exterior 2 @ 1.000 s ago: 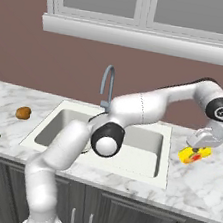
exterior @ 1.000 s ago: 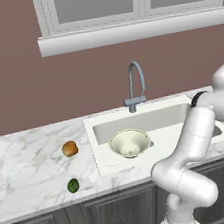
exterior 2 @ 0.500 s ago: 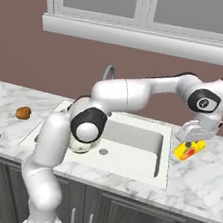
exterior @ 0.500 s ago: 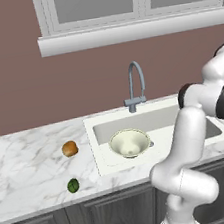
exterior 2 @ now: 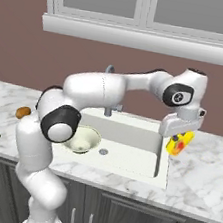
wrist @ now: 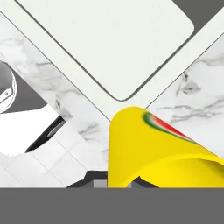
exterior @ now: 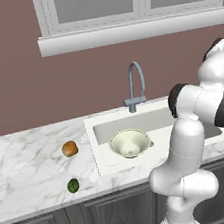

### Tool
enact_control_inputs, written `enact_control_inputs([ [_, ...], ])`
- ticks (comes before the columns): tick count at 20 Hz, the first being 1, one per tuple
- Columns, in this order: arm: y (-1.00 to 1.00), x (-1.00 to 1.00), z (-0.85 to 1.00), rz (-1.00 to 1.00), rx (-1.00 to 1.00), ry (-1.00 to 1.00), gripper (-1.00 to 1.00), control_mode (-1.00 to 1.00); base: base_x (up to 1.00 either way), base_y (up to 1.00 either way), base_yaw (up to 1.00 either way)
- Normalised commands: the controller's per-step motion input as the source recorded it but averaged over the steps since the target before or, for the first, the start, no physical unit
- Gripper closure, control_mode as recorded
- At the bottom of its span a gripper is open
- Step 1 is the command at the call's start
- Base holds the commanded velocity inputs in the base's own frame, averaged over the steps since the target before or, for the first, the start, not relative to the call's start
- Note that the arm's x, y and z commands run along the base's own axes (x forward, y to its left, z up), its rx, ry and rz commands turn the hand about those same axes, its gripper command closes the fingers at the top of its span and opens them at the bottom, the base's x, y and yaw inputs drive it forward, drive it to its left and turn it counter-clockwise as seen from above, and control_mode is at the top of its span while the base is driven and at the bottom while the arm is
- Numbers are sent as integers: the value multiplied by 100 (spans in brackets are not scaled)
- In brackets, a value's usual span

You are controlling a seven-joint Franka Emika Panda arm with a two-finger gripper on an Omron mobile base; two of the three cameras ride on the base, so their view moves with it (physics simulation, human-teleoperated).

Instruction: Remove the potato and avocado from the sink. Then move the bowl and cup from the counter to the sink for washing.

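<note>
Holding the small yellow-orange cup [exterior 2: 179, 143] clear of the white marble counter [exterior 2: 210, 174], the two-finger gripper [exterior 2: 176, 137] is clamped shut on the cup's rim; the cup is hanging tilted just right of the white recessed sink [exterior 2: 126, 159], with a red-and-green mark on its wall. In the hand view the cup [wrist: 153, 153] is sitting right at the fingertips, its open mouth toward the camera, and the sink's basin corner [wrist: 122, 94] is lying just beyond it. Judgement: the lift looks meant to carry the cup over the sink's right rim, so the transfer leg is under way.

The wide pale cream-green bowl [exterior: 130, 143] is already resting inside the sink near the left wall, below the grey gooseneck faucet [exterior: 135, 83]. The orange-brown potato [exterior: 69, 148] and the dark green avocado [exterior: 73, 185] are lying on the counter left of the sink, well apart from the gripper, avocado nearer the front edge. Judgement: only the cup placement remains.
</note>
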Motion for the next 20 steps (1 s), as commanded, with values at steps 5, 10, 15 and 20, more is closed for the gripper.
enact_control_inputs([
  [5,42,11,24,0,-16,3,100,-100,0,0,0],
  [10,41,25,15,0,-9,10,100,-100,0,0,0],
  [15,41,16,10,0,-1,10,100,-100,0,0,0],
  [20,30,21,0,0,0,14,100,-100,0,0,0],
])
